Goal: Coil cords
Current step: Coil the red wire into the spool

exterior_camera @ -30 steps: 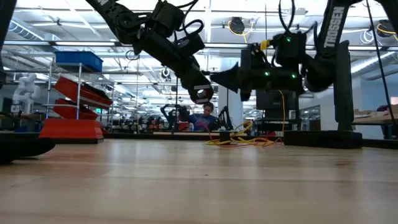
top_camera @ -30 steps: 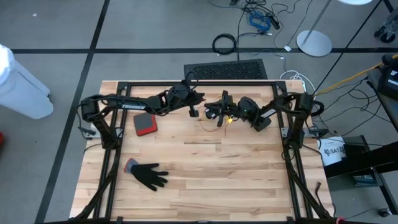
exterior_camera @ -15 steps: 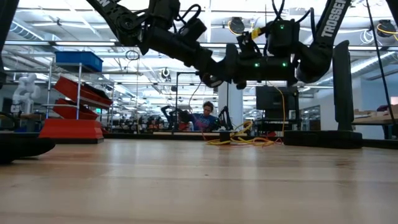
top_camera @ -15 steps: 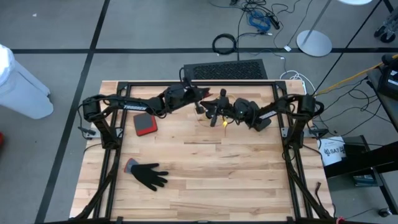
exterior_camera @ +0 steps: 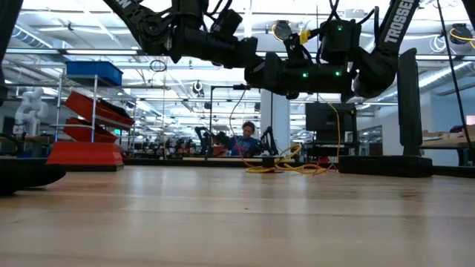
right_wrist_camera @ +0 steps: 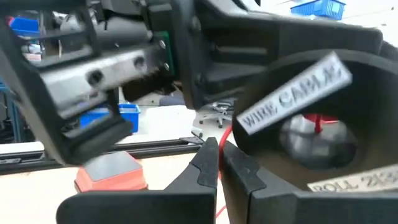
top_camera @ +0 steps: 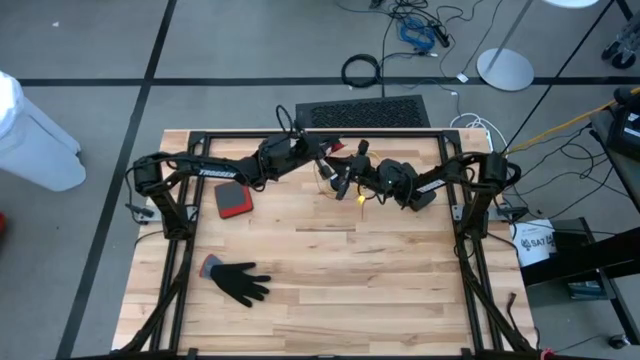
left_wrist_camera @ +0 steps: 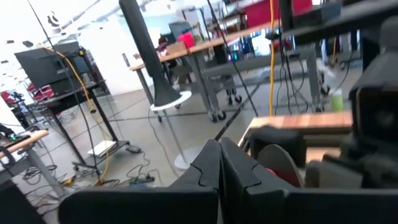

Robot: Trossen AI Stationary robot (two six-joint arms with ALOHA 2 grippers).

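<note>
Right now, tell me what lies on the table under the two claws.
A yellow cord lies in a loose tangle on the table near the far edge, below the raised left claw and right claw. No black cord can be made out there.

Left claw [top_camera: 330, 164], right claw [top_camera: 345, 183] closed, raised.

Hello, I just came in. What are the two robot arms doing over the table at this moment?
Both arms are raised above the far middle of the wooden table, their tips almost meeting. The left gripper and the right gripper are both shut. A yellow-orange cord shows just below the right gripper, but whether it is gripped cannot be told. A black glove and a red pad lie untouched on the left.
</note>
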